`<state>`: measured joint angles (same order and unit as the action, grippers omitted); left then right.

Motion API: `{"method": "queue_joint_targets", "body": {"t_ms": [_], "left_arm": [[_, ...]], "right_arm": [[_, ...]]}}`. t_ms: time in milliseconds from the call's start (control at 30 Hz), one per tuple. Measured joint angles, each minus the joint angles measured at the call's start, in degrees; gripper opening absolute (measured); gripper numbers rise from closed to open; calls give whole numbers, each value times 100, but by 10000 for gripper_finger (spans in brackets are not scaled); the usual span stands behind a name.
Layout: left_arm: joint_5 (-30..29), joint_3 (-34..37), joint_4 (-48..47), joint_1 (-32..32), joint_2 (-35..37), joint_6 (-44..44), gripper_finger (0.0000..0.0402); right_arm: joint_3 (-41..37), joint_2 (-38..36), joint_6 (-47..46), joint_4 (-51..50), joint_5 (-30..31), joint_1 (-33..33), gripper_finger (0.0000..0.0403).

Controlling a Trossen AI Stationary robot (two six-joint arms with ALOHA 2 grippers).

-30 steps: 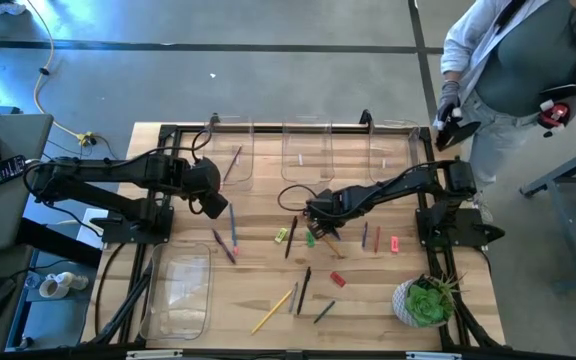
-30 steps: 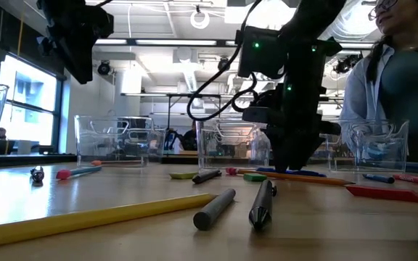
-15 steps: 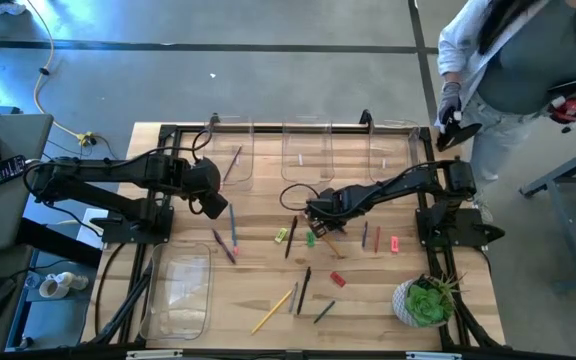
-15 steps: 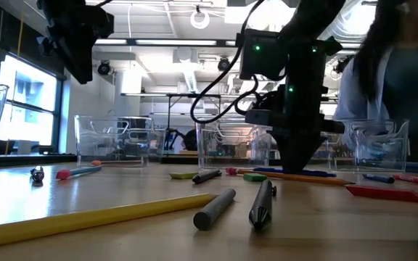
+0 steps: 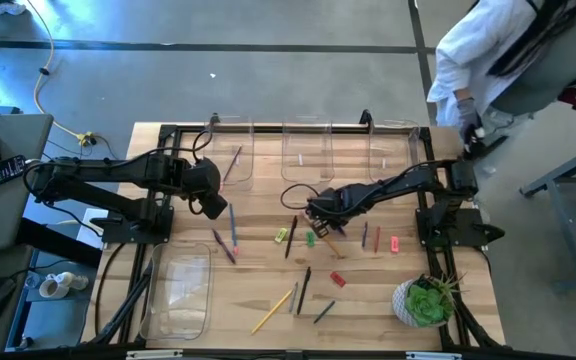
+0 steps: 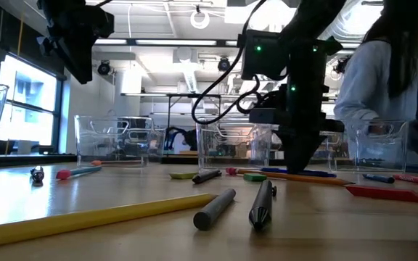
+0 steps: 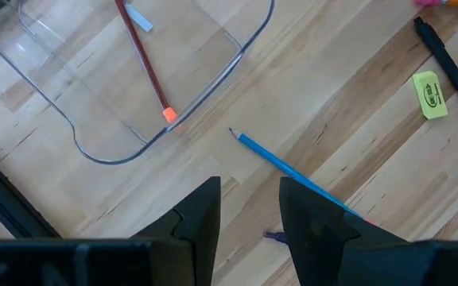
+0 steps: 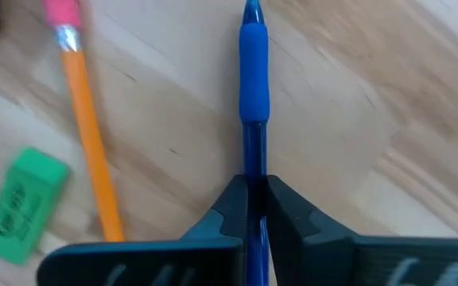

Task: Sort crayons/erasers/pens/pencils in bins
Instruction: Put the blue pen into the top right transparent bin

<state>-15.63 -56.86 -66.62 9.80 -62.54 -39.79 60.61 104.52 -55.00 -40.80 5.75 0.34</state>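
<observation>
Left pincer (image 5: 211, 203) released, fingers (image 7: 201, 226) apart, hovering above the counter (image 5: 258, 280) just beside the left rear bin (image 5: 230, 160). In that bin, one red pencil (image 7: 143, 57) with an orange tip. Below the pincer on the counter, a blue pencil (image 7: 293, 175), with a purple pen (image 5: 224, 246) beside it. Long bin (image 5: 178, 290) at front left. Near centre, yellow eraser (image 5: 281, 236), black pen (image 5: 291, 240) and green eraser (image 8: 24, 205) close together. Right pincer (image 8: 252, 200) clenched on a blue pen (image 8: 254, 87), low at the counter's middle, an orange pencil (image 8: 90, 139) just beside. Farther right, red crayon (image 5: 337, 279) and pink eraser (image 5: 395, 243). Two more rear bins (image 5: 308, 150); plant (image 5: 423, 300) at front right. Person (image 5: 513, 60) at the far right corner.
</observation>
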Motion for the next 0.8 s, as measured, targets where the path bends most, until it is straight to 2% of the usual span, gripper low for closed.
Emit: {"method": "queue_joint_targets", "body": {"t_ms": [467,633,800], "left_arm": [[-466,-2,38,0,0,11,117],[-473,-2,55,0,0,191,117],[-473,-2,60,0,-2,249,117]], "right_arm": [[-12,-872,0,-400,-122,11,6],[0,-1357,-4,-378,55,8,6],[6,-1919,-91,-374,501,-26,6]]}}
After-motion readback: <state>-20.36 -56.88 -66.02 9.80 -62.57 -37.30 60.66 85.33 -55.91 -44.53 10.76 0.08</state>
